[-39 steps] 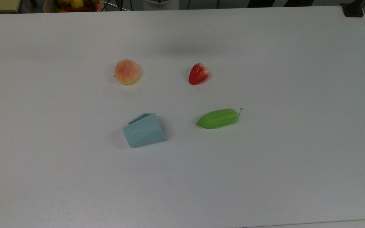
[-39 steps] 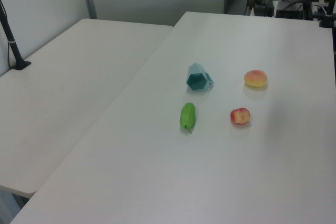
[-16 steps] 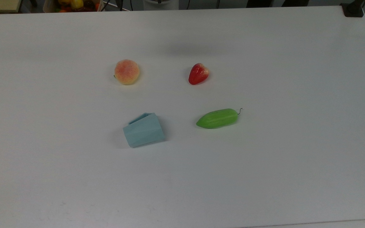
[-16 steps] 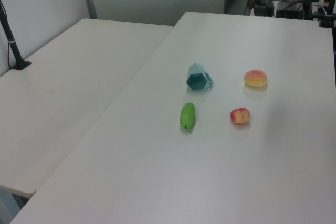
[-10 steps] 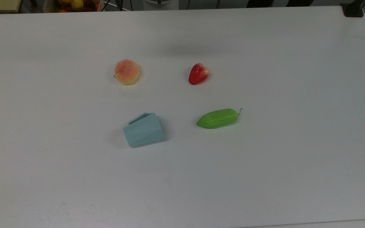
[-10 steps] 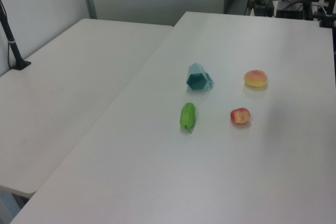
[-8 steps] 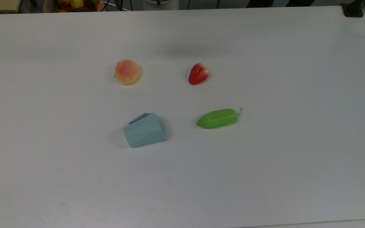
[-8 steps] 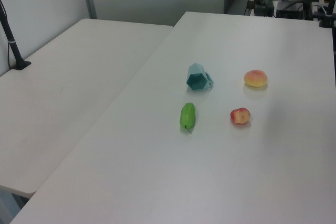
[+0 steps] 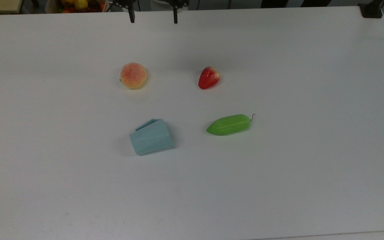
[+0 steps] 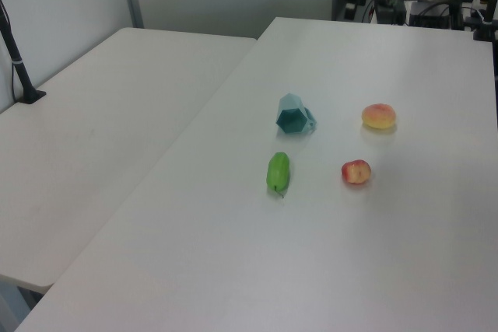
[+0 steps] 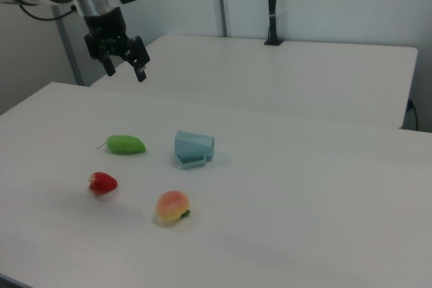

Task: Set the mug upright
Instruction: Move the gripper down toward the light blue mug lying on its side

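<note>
**Hand high over the far edge, mug on its side mid-table**

The hand hangs in the air with its two dark fingers spread wide and nothing between them. In the top view the fingertips poke in at the table's far edge; in the right view the hand sits well above the white table, over its far left corner region, and well apart from everything on it. The wide spread fits an approach: judged from the task, the fingers are set to take the mug's wall or body once the hand comes down to it.

The strawberry-like red fruit and the round, fuzzy-looking peach in orange and yellow lie nearest that far edge, well apart from each other. Beyond them, towards the middle of the table, lies the glossy green pod-shaped vegetable with a thin curled stem, and to the top view's left of it the pale blue matte faceted mug.

The mug is tipped over, resting on its faceted side. In the left view one dark faceted end faces the camera, but I cannot tell whether that is the mouth or the base. Its thin flat handle shows along the edge towards the peach, lying close to the table. Because the facets give it flat resting faces, it probably sits steady and will not roll when touched. Nothing lies just beside it, so the hand has room to descend and to swing it up onto its narrower base. The task is not yet begun.
</note>
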Tool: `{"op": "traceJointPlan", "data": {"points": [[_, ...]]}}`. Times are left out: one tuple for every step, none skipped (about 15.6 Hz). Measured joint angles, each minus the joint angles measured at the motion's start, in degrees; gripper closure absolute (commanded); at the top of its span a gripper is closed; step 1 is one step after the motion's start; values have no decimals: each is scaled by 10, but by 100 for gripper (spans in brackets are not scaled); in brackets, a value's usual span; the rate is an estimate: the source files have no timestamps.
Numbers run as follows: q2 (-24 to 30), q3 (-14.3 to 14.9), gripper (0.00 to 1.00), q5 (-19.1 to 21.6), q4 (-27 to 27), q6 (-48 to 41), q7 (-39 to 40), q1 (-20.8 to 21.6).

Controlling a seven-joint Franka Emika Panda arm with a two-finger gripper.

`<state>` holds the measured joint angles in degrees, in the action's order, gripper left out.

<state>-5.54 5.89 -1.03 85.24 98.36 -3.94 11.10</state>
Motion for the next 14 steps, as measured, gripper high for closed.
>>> {"op": "traceJointPlan", "data": {"points": [[-13,0,0,-23,-7,14,-32,15],[-25,-1,0,-44,-11,31,-60,27],[-39,-1,0,-69,-13,52,-94,39],[-52,-1,0,-95,-14,67,-126,49],[-66,-2,0,-126,-15,76,-161,59],[-81,-2,0,-157,-15,85,-197,68],[-96,-2,0,-183,-15,98,-231,76],[-111,-2,0,-203,-15,115,-263,83],[-125,-2,0,-220,-15,132,-289,88],[-139,-2,0,-237,-15,145,-313,93],[-152,-2,0,-257,-15,155,-335,96],[-165,-2,0,-278,-15,162,-355,98],[-178,-3,0,-298,-14,170,-373,100],[-189,-4,0,-318,-12,179,-389,102]]}}
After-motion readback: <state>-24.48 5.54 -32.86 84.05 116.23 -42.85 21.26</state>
